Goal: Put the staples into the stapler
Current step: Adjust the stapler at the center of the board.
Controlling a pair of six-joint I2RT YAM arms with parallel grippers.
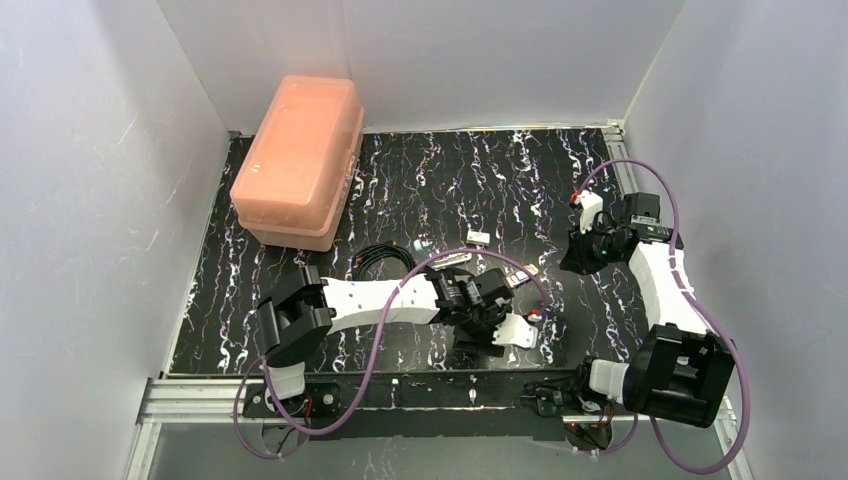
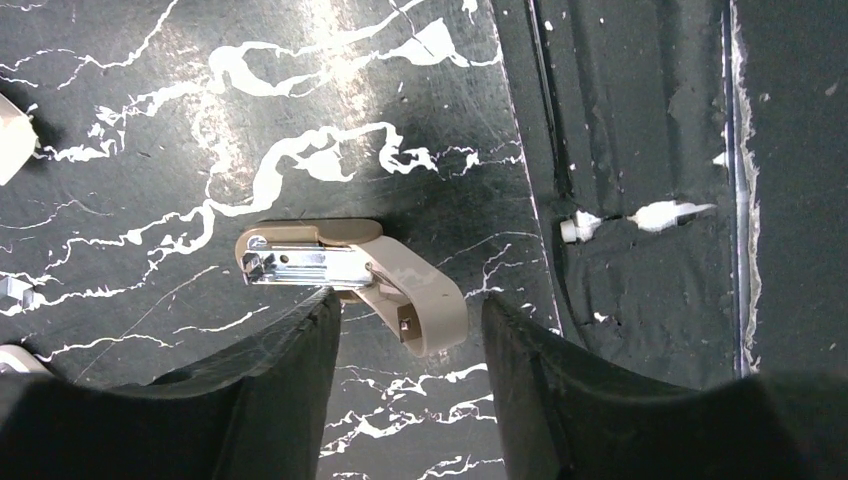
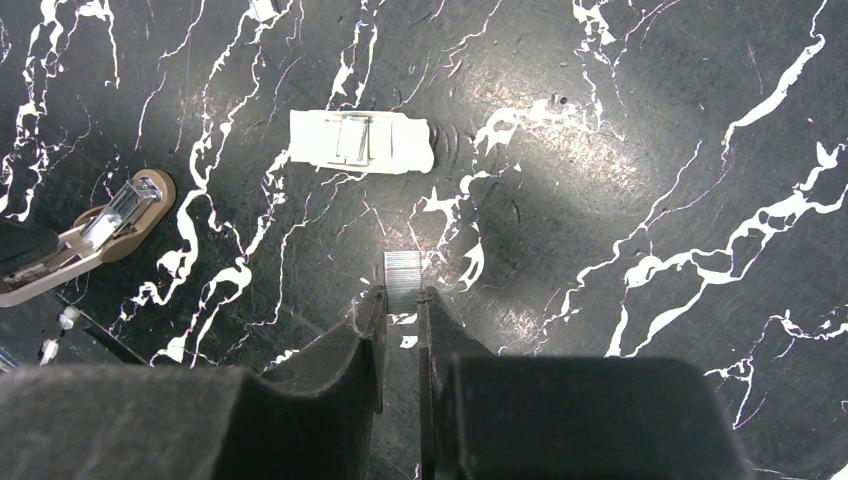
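The stapler (image 2: pixel 350 272) lies open on the black marbled table, a pale beige-looking plastic body with a silver metal channel. In the left wrist view its rounded end sits between the fingers of my left gripper (image 2: pixel 410 335). The jaws stand apart, with a gap to the right finger (image 2: pixel 530 370). The stapler (image 3: pixel 100 232) also shows at the left of the right wrist view. My right gripper (image 3: pixel 402 305) is shut on the staples (image 3: pixel 403 278), a short silvery ribbed strip that sticks out past the fingertips above the table. In the top view the left gripper (image 1: pixel 497 292) is near the front centre and the right gripper (image 1: pixel 578 258) at the right.
A flat white piece with a silvery middle (image 3: pixel 360 140) lies beyond the staples. A pink lidded box (image 1: pixel 300 160) stands at the back left. A coil of black cable (image 1: pixel 385 260) and a small white block (image 1: pixel 477 237) lie mid-table. The table's front rail (image 2: pixel 735 200) runs close by the stapler.
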